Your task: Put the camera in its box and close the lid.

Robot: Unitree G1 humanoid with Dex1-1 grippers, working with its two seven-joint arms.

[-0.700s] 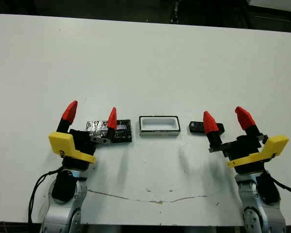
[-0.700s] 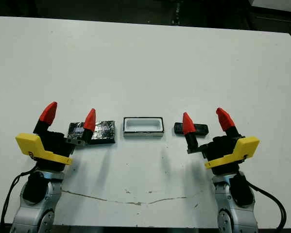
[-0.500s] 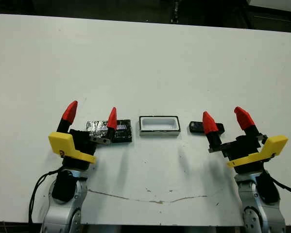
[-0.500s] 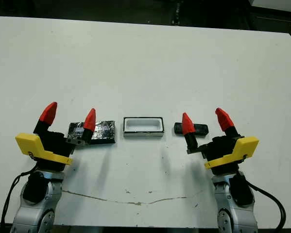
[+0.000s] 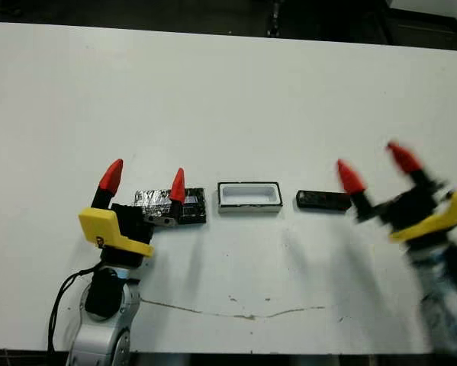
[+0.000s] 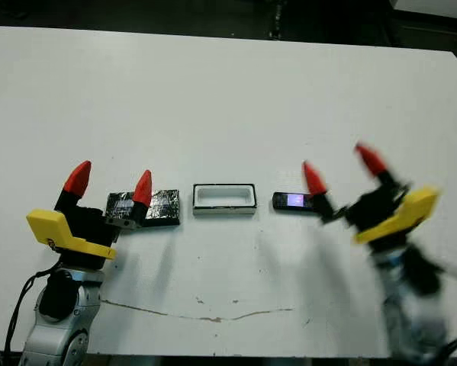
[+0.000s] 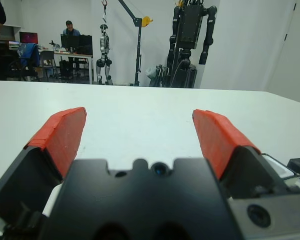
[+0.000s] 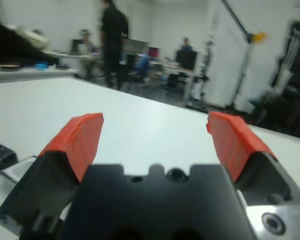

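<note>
Lying flat on the white table point(image 5: 228, 91), the camera point(image 5: 323, 200) sits just beside the right end of the box point(image 5: 249, 197), not touching it. It appears small, rigid and light; its smooth dark shell is probably slippery, and its low profile leaves little height for the fingers to catch. Judged best hold: across the narrow width, near mid-length, with the fingertips brought down close to the table surface. A lit patch shows on its top face in the right eye view; treat that face as fragile.

The lid point(image 5: 171, 205) lies just beside the left end of the box, foil side up. It looks stiff and flat; the crinkled foil may give uneven grip, so the long edges are the safer hold.

The left gripper point(image 5: 143, 180) stands over the lid's left part, jaws apart, holding nothing. The right gripper point(image 5: 373, 165) is to the right of the camera and apart from it, jaws apart, holding nothing.

Hard to make out:
- The right gripper and arm are blurred; whether a fingertip touches the camera's right end cannot be told.
- The left gripper's inner finger covers part of the lid.
- The wrist views show only slivers of the box and camera at the edges.
- The box interior shows white and appears empty.
</note>
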